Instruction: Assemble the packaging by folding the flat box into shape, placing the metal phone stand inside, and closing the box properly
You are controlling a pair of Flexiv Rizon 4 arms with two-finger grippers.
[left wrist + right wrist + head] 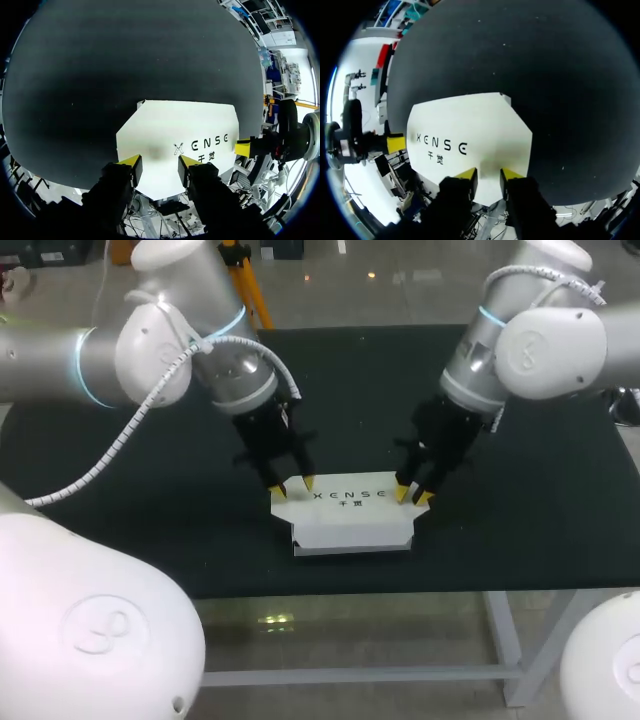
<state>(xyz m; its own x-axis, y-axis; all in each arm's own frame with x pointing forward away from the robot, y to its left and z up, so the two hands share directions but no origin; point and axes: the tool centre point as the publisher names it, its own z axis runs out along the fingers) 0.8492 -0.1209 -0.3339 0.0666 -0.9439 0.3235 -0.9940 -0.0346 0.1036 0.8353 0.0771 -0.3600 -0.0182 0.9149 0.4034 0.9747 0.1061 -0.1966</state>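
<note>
Box (350,520) under left fingers (308,483), right fingers (402,492)

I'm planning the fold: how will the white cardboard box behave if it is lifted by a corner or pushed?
The white cardboard box looks folded up from thin sheet, so it is probably light and bendy at its folds. Standing on the black table, it may slide when pushed and is unlikely to tip.
</note>
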